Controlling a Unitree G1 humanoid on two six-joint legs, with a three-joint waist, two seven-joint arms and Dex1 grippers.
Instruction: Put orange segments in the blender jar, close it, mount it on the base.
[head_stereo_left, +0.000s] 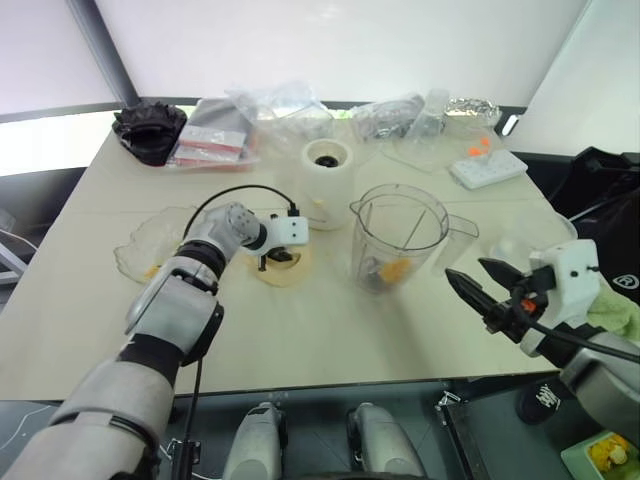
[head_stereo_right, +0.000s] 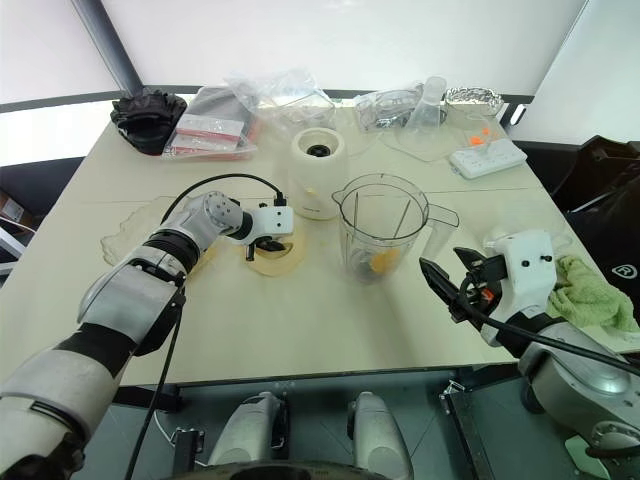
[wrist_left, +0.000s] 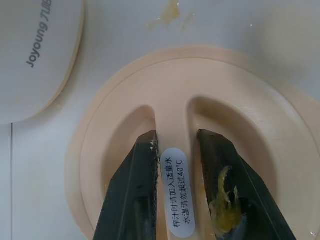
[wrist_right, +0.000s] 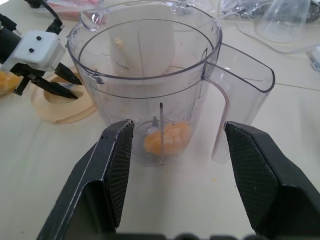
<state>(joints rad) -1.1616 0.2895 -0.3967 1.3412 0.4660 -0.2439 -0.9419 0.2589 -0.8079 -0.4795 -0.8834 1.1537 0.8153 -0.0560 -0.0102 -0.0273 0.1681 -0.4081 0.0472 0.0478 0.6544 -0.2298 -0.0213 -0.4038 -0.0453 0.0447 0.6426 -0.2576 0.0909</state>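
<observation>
Closing step: left gripper (wrist_left: 175, 200) jaws clenched on the lid (wrist_left: 200, 100) handle rib, frame centre. Right gripper (wrist_right: 175, 165) released. Next: lift the lid onto the blender jar (head_stereo_left: 398, 238).

blender jar (head_stereo_left: 398, 236): clear, upright on the counter, open-topped, handle to the robot's right | orange segments (wrist_right: 167, 138): glossy yellow-orange chunks at the jar's bottom by the blade | base (head_stereo_left: 327, 184): cream-white cylinder, dark socket on top, upright just behind and left of the jar, apart from it
</observation>
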